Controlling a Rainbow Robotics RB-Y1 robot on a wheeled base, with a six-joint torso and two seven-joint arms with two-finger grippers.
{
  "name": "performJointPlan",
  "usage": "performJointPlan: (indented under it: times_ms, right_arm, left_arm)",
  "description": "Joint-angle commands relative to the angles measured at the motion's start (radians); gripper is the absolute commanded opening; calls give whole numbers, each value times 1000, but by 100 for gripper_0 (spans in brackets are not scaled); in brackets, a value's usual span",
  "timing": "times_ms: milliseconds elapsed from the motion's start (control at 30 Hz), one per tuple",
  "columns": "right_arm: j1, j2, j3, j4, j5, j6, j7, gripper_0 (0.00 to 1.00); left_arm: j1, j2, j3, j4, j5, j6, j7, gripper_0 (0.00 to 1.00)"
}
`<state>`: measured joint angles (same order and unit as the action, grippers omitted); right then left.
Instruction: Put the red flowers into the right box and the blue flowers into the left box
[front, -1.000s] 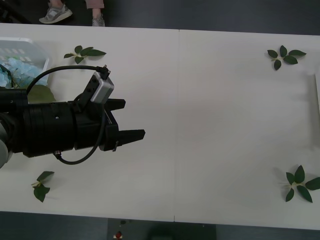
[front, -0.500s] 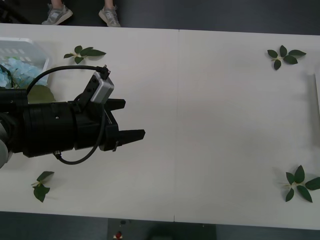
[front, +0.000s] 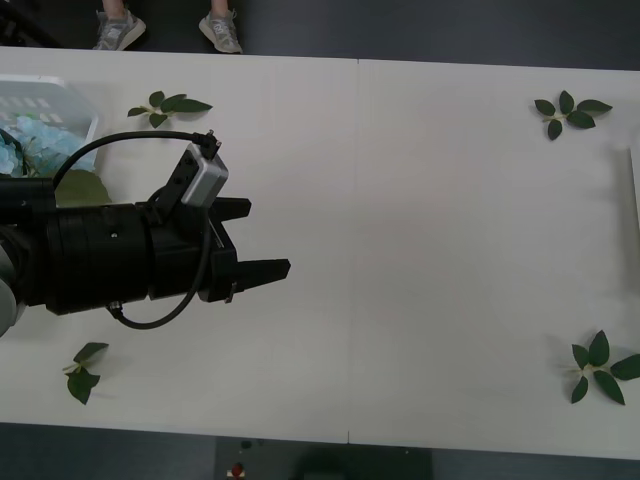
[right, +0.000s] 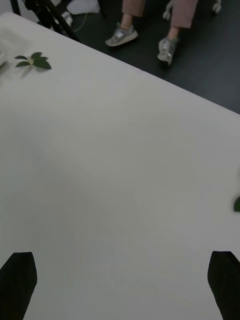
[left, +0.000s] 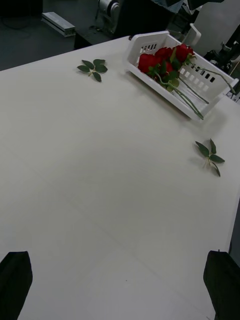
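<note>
The blue flowers lie in the left box, a white slotted tray at the table's far left corner. My left gripper hovers open and empty over the table's left middle, to the right of that tray. The red flowers lie bunched in the right box, their green stems reaching over its rim. A thin pale rim of the right box shows at the table's right edge. My left gripper and my right gripper both stand open over bare white table.
Loose green leaf sprigs lie at the far left, near left, far right and near right of the table. The white table stretches between the boxes. Dark floor lies beyond the table's far edge.
</note>
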<state>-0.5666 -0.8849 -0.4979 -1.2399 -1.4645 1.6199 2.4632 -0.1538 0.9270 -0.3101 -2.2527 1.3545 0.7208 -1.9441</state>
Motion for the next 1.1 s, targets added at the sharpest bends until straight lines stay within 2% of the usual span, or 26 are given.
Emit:
performJointPlan:
  times_ms: [33, 200, 500, 667, 900, 1100]
  right_arm:
    - [-15, 20, 6, -29, -89, 6, 117, 100]
    - [-15, 92, 19, -43, -160, 35, 237, 100]
    - [-15, 218, 90, -173, -183, 95, 242, 100]
    - [-15, 262, 121, -219, -221, 172, 242, 100]
    - [-18, 293, 139, -243, -221, 256, 242, 100]
    - [-24, 293, 165, -242, -223, 270, 242, 100]
  left_arm:
    - [-17, 4, 19, -27, -5, -8, -52, 100]
    - [-17, 4, 19, -27, -5, -8, -52, 100]
    - [-17, 4, 19, -27, -5, -8, -52, 100]
    - [-17, 4, 19, -27, -5, -8, -52, 100]
    - [-17, 4, 19, -27, -5, -8, -52, 100]
    - [-17, 4, 19, -27, -5, -8, -52, 100]
